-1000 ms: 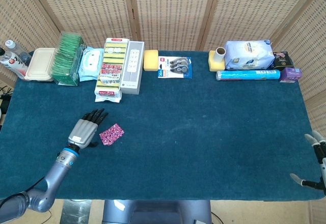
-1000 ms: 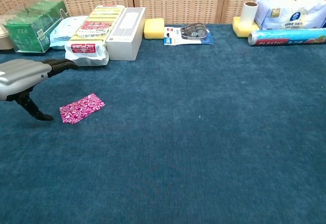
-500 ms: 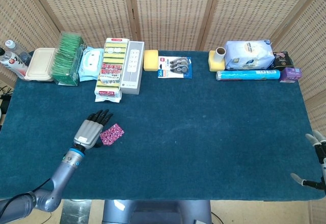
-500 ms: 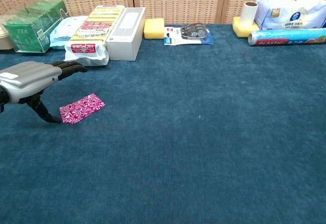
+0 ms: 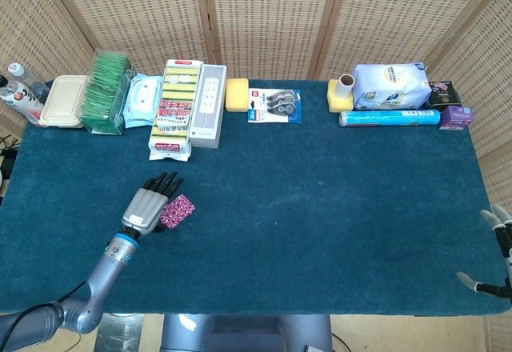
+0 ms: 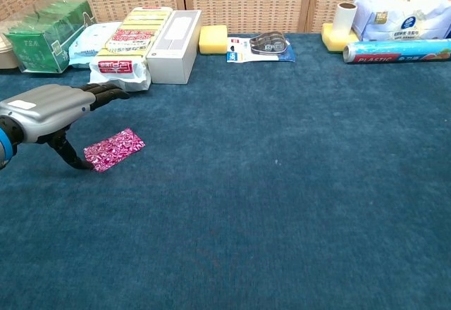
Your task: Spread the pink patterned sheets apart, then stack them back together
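left hand (image 5: 150, 206): hovered over the left edge of the pink patterned sheets (image 6: 113, 149), fingers extended and apart, thumb tip down at the stack's near-left corner; held nothing.
sheets: lay flat as one stack on the blue table cloth (image 5: 320, 208), front-left area, in front of the sponge pack (image 5: 173, 120).
right hand (image 5: 498, 248): at the table's right edge, fingers apart, empty.

A table (image 5: 320, 208) covered in dark blue cloth carried everything. The pink patterned sheets (image 5: 178, 210) lay flat near its left front. Along its far edge sat a green tea box (image 5: 106, 92), a white box (image 5: 208, 105) and a blue roll (image 5: 389, 118).
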Tool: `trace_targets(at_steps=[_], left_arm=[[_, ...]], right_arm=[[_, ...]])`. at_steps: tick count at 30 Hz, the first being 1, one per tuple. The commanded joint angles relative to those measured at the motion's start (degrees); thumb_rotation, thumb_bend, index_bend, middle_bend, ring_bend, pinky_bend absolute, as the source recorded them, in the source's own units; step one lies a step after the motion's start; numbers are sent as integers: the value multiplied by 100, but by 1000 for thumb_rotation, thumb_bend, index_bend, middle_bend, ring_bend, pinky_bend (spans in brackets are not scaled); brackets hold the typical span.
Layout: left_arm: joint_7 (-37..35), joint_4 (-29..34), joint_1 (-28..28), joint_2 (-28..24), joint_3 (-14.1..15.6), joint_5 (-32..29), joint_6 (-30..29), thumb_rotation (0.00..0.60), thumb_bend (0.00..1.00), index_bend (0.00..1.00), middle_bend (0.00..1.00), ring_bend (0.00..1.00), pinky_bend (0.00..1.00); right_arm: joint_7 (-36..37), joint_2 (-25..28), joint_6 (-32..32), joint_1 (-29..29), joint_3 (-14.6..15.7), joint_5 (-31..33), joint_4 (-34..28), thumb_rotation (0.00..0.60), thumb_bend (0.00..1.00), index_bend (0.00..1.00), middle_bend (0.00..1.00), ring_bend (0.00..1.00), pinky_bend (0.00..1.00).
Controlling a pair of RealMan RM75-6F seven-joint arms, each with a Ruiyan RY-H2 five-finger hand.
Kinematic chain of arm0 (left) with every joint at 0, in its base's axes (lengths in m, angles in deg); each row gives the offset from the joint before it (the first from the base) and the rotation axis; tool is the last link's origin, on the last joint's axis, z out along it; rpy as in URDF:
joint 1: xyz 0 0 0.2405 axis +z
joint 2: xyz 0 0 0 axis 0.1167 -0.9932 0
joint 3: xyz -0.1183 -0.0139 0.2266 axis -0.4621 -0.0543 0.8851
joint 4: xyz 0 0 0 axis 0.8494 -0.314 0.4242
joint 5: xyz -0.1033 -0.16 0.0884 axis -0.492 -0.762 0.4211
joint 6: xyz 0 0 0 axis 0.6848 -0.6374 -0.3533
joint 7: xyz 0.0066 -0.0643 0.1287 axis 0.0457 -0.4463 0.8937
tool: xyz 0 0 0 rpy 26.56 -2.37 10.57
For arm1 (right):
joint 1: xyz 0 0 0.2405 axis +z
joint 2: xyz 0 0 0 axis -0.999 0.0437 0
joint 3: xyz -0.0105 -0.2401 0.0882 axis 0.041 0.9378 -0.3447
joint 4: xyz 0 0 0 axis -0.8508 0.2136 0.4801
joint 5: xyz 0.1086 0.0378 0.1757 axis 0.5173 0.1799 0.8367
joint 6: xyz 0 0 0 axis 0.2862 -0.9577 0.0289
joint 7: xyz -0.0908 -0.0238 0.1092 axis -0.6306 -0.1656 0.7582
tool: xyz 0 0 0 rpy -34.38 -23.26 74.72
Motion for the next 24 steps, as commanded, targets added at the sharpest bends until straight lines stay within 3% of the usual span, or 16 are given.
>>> trace_targets(at_steps=[1, 13, 24], left_arm=[[1, 41, 0, -15, 10, 47, -32, 600, 76, 3, 0, 0, 144], [-113, 151, 75, -349, 48, 142, -115, 600, 75, 3, 0, 0, 144], [-77, -161, 35, -184, 42, 87, -13, 600, 76, 3, 0, 0, 144]], right_arm=[[0, 5, 11, 4, 1, 0, -2, 600, 0, 72, 0, 0, 0], [2, 1, 12, 5, 1, -7, -3, 600, 0, 72, 0, 0, 0], [-19, -8, 18, 5, -3, 13, -5, 600, 0, 73, 0, 0, 0]])
